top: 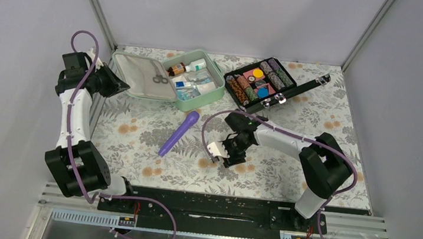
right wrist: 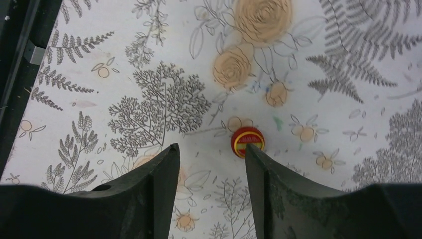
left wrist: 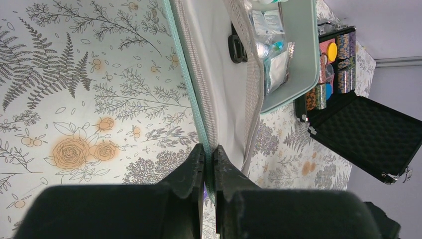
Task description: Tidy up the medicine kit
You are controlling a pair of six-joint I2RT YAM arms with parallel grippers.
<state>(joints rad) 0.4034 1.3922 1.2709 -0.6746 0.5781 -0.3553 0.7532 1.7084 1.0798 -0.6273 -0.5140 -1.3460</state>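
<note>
Finding 1, location. The medicine kit (top: pixel 134 74) lies open at the upper centre of the top view, on the flowered bench (top: pixel 135 141). A black case (top: pixel 260 80) of coloured rolls sits just beside it to the right.

Finding 2, orientation. Opened flat, the kit's long axis runs left to right across the frame, rising slightly toward the right. The lid is on the left and the filled base on the right, both facing up. Bottles and packets fill the base, and a pair of scissors (top: pixel 159 79) lies in the lid.

Finding 3, left gripper (left wrist: pixel 209 152). Its jaws are closed to a narrow slit on the lid's mint rim, which passes between them at lower centre of the left wrist view. I judge it is steadying the kit.

Finding 4, right gripper (right wrist: pixel 210 149). Its jaws stand moderately wide over the bare bench with nothing between them. A small red-and-yellow disc (right wrist: pixel 247 141) sits at the tip of the right-of-frame finger, off the centre line.

Finding 5, step in hand. I judge the disc to be the next pick. I would shift sideways until it is centred between the jaws, then come down square and close gently. The disc is low and small and may skid or flip if one finger reaches it first.

Finding 6. A purple wand (top: pixel 179 133) lies loose below the kit, not yet stowed.
</note>
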